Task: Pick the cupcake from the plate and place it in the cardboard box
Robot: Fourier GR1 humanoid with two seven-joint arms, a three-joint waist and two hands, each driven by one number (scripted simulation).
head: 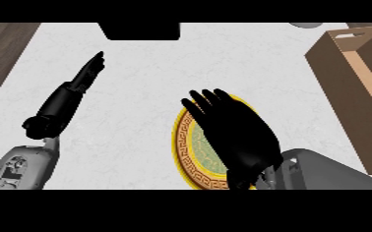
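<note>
While the right forearm comes in from the lower right, the right hand (236,137) hangs palm-down over the gold-rimmed plate (183,150), fingers stretched forward and slightly spread, pinching nothing that shows. It covers most of the plate, and the cupcake is hidden beneath it, so its exact spot cannot be told. Over on the left, the left hand (88,71) rests above the white bench (145,54), fingers straight and pressed together, angled up and right. The cardboard box (345,78) stands at the right edge, apart from the plate.
</note>
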